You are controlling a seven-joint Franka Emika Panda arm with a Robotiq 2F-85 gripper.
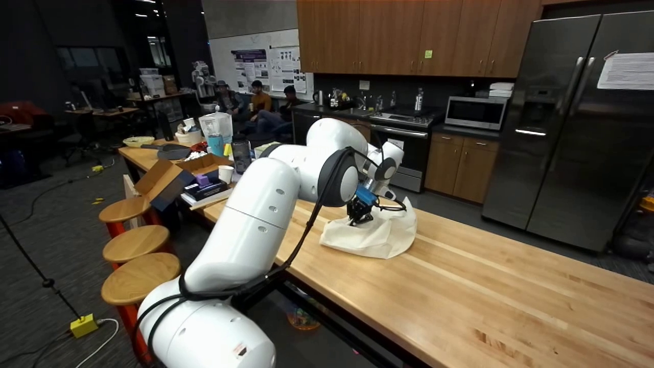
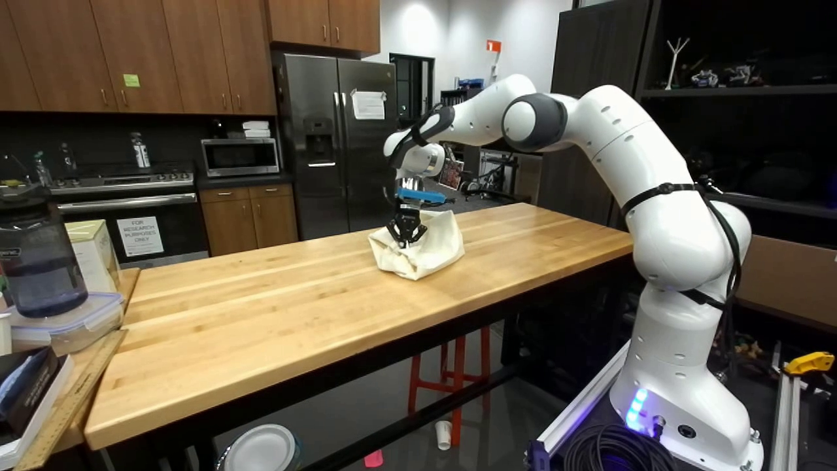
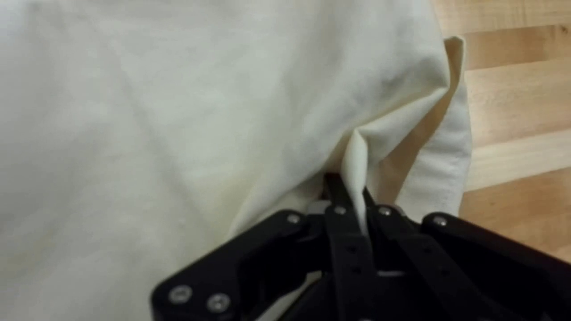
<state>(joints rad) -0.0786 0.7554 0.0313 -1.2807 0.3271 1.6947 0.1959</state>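
Wrist view: the claw, low and right of centre in the frame, is closed on a thin fold of the cloth, which stands up between its fingers. The cream cloth fills the left and middle of that frame, with worktop showing along the right edge; in both exterior views it lies crumpled on the worktop beneath the claw, near the middle of the frame.

The pinch looks small, so a firm grip and slow, steady motion would likely suit it; a jerk could let the fold slip out. Fabric this soft will probably bunch and drag, so a little lift ahead of any sideways pull seems wise. The loose flap right of the fingers deserves watching, as it might snag.

At the left edge of an exterior view, a bottle bears a pale mark too blurred to read. Behind, a sign on the oven says "FOR RESEARCH PURPOSES ONLY". Paper on the fridge, upper middle, and posters, upper left of an exterior view, carry print too small to make out
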